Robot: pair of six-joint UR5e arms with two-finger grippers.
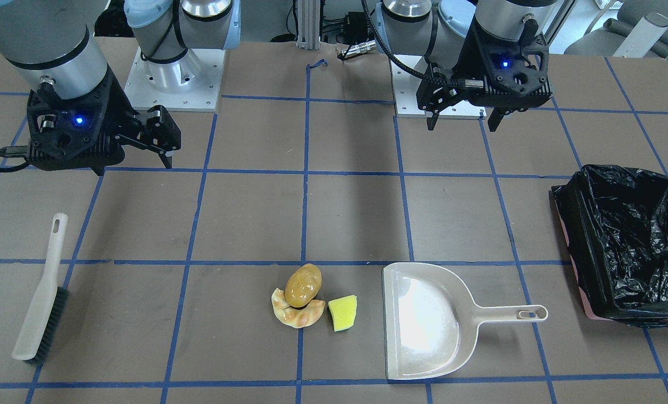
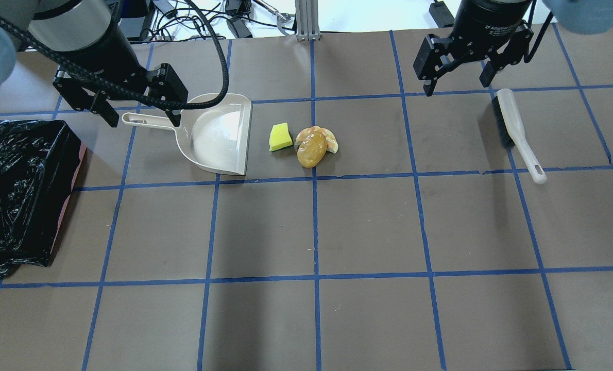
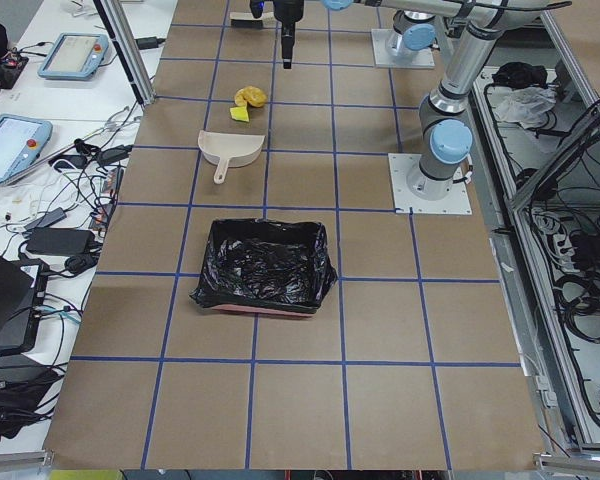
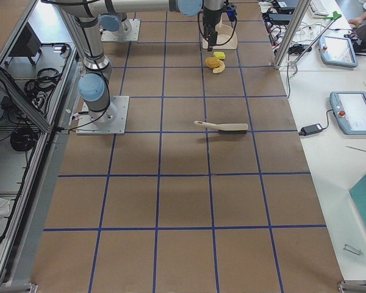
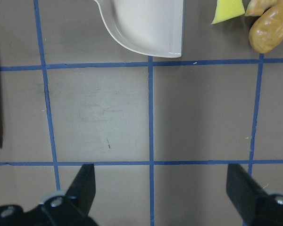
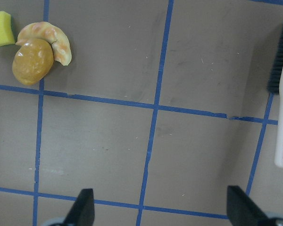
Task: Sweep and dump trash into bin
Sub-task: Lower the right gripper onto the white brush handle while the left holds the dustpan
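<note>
Overhead exterior view: a table (image 2: 368, 226) covered in brown sheeting is seen, divided into squares by lines of blue tape (image 2: 315, 226). At its left end the bin (image 2: 18, 190) is placed, lined with crinkled glossy black plastic, a pinkish side showing along its right edge. Above and to its right the left claw (image 2: 142, 117) is hung clear of the table with its fingers spread wide and nothing between them. A beige dustpan (image 2: 219, 136) lies flat with its handle pointed towards the bin and its open mouth turned to the right.

Just beside that mouth the trash (image 2: 306, 141) is gathered in the far middle of the table: the yellow sponge wedge (image 2: 280, 137) lies nearest the dustpan, followed by the tan crescent pastry (image 2: 329, 140), against which the glossy golden-brown lump (image 2: 310, 150) is rested, touching it. The trash is well apart from the bin.

Further right the right claw (image 2: 458, 86) is held above the table, likewise spread and empty. A beige brush (image 2: 515, 129) with dark bristles lies flat just beside it.

Beyond the far edge, tangled black cables (image 2: 198, 20) and an aluminium post (image 2: 306, 20) can be made out. In the exterior left view, a white bench with tablets (image 3: 10, 145) is seen alongside the table.
</note>
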